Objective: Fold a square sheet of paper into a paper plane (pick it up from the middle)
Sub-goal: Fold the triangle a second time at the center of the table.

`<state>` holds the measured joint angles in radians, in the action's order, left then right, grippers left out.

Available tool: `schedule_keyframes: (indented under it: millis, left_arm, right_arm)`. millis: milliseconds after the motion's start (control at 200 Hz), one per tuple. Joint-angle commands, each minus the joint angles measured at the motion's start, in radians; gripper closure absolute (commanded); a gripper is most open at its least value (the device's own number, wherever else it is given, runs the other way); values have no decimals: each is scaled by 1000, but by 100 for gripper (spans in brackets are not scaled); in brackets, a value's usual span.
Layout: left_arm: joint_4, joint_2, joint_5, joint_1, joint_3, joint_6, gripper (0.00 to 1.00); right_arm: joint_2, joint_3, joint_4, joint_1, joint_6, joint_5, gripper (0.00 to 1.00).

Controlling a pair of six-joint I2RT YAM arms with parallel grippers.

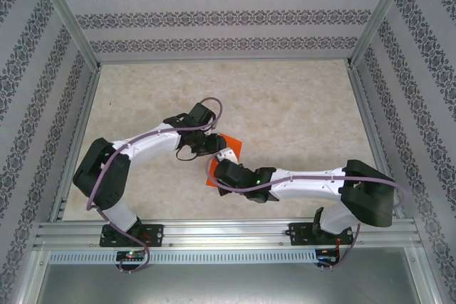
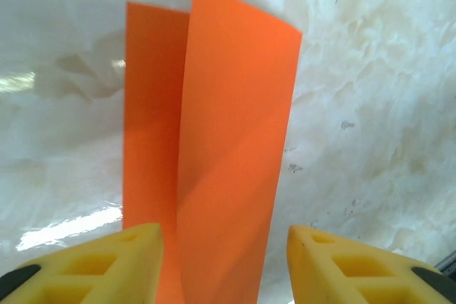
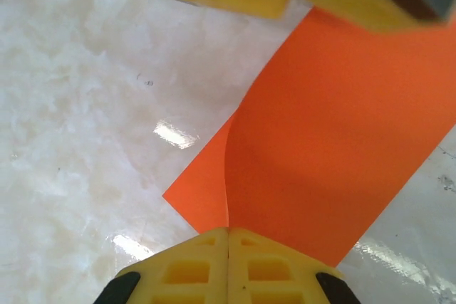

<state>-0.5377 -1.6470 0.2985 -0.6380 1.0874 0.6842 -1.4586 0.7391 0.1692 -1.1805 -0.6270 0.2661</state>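
Nearest the overhead camera ran the aluminium rail [image 1: 228,231] with both arm bases bolted to it. From its left end the left arm [image 1: 142,146] reached up and inward to the middle of the marbled tabletop [image 1: 299,97]. From above, the left gripper [image 1: 212,144] was a dark knot whose jaws could not be read. Its own wrist camera showed two yellow fingers [image 2: 128,265] standing well apart, with the square sheet of paper [image 2: 235,140] rising between them. The sheet was folded into two long orange layers that met along a crease. The left layer's foot was hidden behind the left finger, touching or not I could not tell, and the right layer's edge stood clear of the right finger. In the top view the sheet [image 1: 230,144] was no more than an orange sliver between the two wrists, near the table's centre. Just right of it sat the right gripper [image 1: 222,163]. The right wrist camera showed its fingers [image 3: 192,268] pressed flat together with the sheet's [image 3: 335,147] fold pinched in the seam. From there the paper fanned away to a free corner over the tabletop and ran up to the left gripper's blurred fingers at the top of that view. The right arm [image 1: 313,176] trailed back to the rail's right end. Bare tabletop lay open on every side of the sheet, out to the metal frame posts [image 1: 68,16] and patterned walls [image 1: 214,16].
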Motion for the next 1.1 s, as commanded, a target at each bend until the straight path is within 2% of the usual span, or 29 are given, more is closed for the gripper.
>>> schedule_keyframes:
  millis: [0, 215, 565, 864, 1094]
  left_arm:
    - [-57, 71, -110, -5, -4, 5, 48]
    - [-29, 171, -103, -6, -103, 27, 49]
    - [52, 275, -23, -8, -284, 56, 65]
    - [109, 283, 56, -9, -349, 42, 66]
    - [170, 224, 136, -20, -346, 18, 67]
  right_arm:
    - [43, -55, -162, 36, -28, -126, 100]
    - [63, -126, -267, 111, -30, -279, 100]
    - [14, -143, -321, 234, -2, -512, 100]
    - [-1, -158, -322, 299, 10, -589, 100]
    - [15, -150, -244, 339, 36, -570, 100]
